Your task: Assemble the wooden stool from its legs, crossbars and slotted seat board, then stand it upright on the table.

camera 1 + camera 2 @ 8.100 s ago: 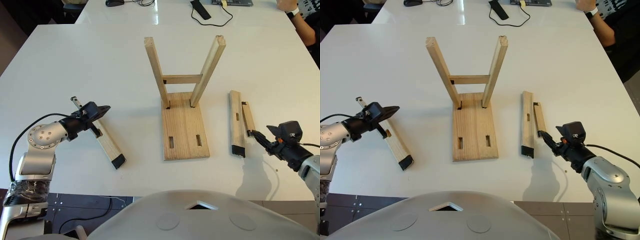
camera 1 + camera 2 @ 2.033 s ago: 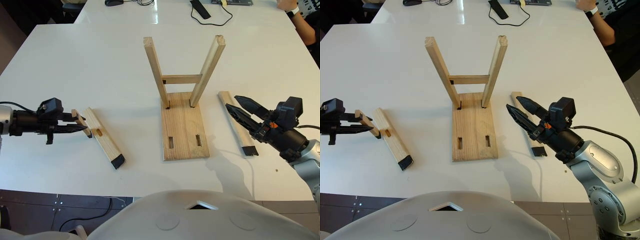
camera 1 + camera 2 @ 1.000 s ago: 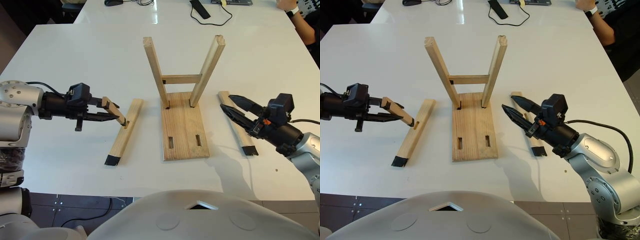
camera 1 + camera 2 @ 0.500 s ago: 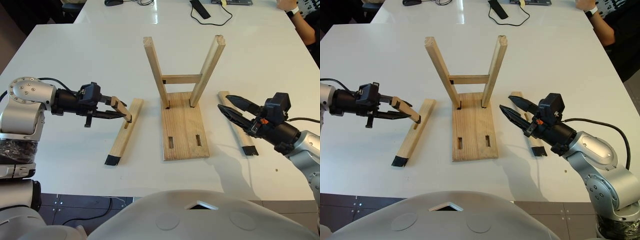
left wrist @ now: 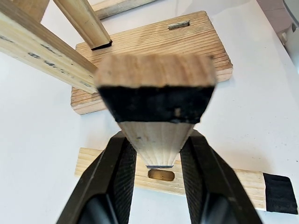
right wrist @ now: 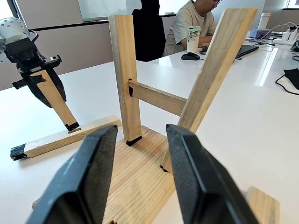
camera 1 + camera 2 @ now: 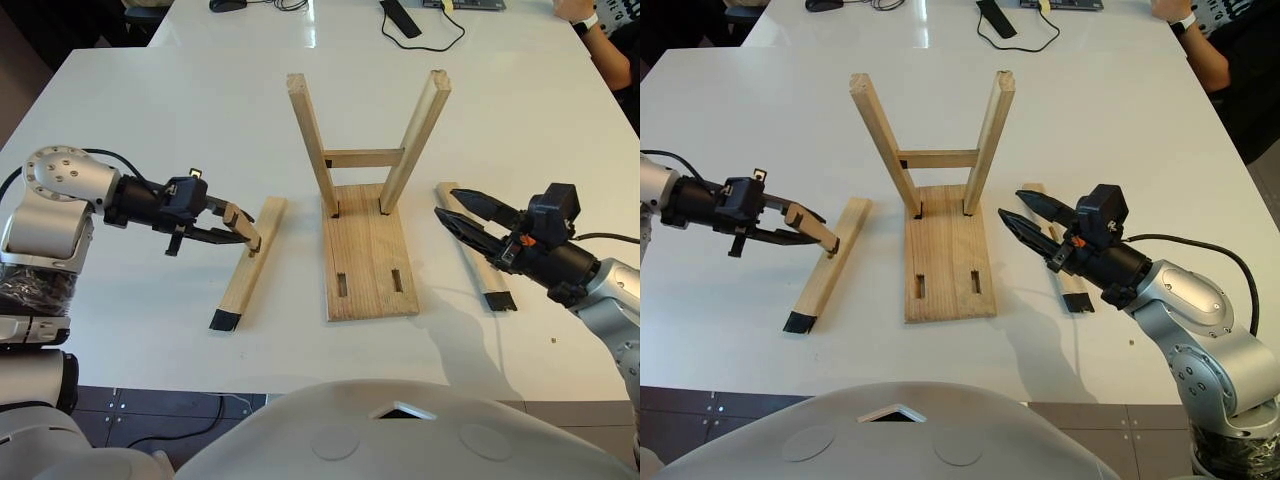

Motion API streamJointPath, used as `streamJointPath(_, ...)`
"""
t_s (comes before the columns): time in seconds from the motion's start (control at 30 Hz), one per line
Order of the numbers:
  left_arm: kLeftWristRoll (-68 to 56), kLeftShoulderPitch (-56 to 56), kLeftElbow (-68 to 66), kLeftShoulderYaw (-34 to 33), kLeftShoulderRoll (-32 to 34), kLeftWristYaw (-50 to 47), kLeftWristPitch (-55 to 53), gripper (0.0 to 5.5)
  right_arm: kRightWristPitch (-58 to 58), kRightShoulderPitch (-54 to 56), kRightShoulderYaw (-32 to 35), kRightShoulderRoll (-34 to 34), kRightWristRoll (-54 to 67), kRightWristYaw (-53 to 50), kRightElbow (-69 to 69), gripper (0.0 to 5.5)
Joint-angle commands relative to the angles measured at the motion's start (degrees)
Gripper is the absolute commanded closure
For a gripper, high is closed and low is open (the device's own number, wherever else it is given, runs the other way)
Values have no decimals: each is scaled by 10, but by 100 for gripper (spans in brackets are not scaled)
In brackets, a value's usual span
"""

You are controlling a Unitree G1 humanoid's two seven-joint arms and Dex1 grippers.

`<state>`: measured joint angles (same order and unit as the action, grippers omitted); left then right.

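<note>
The slotted seat board (image 7: 369, 262) lies flat mid-table. Two legs (image 7: 312, 145) (image 7: 413, 143) stand in its far slots, joined by a crossbar (image 7: 364, 158). To its left a loose leg (image 7: 249, 268) with a black tip lies on the table. My left gripper (image 7: 232, 226) is shut on a short crossbar (image 5: 156, 100), held tilted, its lower end at the slot (image 5: 161, 175) of that leg. Right of the board lies another loose leg (image 7: 488, 278). My right gripper (image 7: 442, 201) hovers open above its far end, fingers (image 6: 96, 172) pointing at the standing legs.
The white table (image 7: 150, 120) has free room on both sides and in front of the board. A mouse (image 7: 229, 6), a black cable (image 7: 420, 30) and other desk items lie along the far edge. A person's arm rests at the far right corner.
My left gripper now holds the short crossbar that lay beside the right loose leg, its end at the left loose leg's slot. The right gripper has edged slightly toward the seat board, still open.
</note>
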<state>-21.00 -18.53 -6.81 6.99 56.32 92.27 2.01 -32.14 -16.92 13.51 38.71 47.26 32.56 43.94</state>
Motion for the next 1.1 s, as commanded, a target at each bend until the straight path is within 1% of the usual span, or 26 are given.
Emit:
streamJointPath(0.03,17,11,-17,14,17,2,38,421,-11,9,2,12,4,8,0,359)
streamJointPath(0.27,10,-24,-22,3,10,0,22,421,-10,14,0,14,0,16,-7,359)
streamJointPath(0.53,42,-32,-59,31,12,2,75,421,-9,15,-4,13,-3,16,-6,359)
streamJointPath(0.7,29,-17,-43,39,16,2,72,421,-9,12,-4,13,-3,16,-6,359)
streamJointPath(0.9,30,-13,-53,57,34,2,93,421,-8,8,-4,10,-4,15,-4,359)
streamJointPath(1.0,29,-12,-60,77,56,2,103,421,-7,4,-4,8,-5,12,0,359)
streamJointPath(1.1,8,-6,-55,89,68,2,83,421,-7,3,-5,7,-6,9,1,359)
